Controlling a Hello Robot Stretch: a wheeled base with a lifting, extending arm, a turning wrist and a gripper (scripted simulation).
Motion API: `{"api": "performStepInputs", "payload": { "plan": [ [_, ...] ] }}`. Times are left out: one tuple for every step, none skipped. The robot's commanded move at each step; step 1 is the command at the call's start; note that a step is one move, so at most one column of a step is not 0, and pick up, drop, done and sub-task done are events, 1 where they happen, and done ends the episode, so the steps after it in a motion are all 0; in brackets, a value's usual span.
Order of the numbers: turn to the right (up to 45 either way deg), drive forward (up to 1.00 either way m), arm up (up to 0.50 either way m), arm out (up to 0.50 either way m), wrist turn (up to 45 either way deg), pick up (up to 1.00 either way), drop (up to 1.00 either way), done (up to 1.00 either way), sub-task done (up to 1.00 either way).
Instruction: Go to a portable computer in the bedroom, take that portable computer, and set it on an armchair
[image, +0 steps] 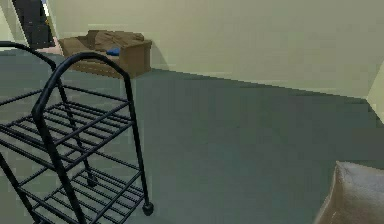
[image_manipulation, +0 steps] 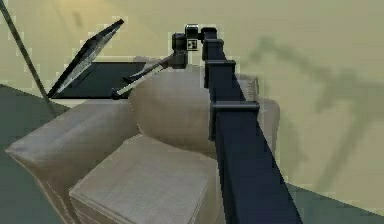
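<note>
In the arm side view an open laptop (image_manipulation: 92, 68), dark lid up over a grey base, hangs at the far end of my gripper (image_manipulation: 130, 82). It is in front of the pale wall and clear of the seat below, so the gripper holds it. The dark arm (image_manipulation: 235, 130) rises from the bottom edge across a beige armchair (image_manipulation: 130, 170). The laptop is above the armchair's left armrest and back. A corner of the same armchair (image: 355, 195) sits at the forward view's bottom right.
A black wire shelf cart (image: 75, 140) on wheels stands close at the forward view's left. A brown sofa (image: 105, 52) with a blue thing on it is against the far wall, beside a dark doorway (image: 30, 20). Grey-green floor (image: 240, 130) lies between.
</note>
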Motion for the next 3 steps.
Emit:
{"api": "performStepInputs", "payload": {
  "plan": [
    [0.0, 0.00, 0.00, 0.00, 45.0, 0.00, 0.00, 0.00, 0.00],
    [0.0, 0.00, 0.00, 0.00, 21.0, 0.00, 0.00, 0.00, 0.00],
    [0.0, 0.00, -0.26, 0.00, 0.0, 0.00, 0.00, 0.00, 0.00]
  ]
}}
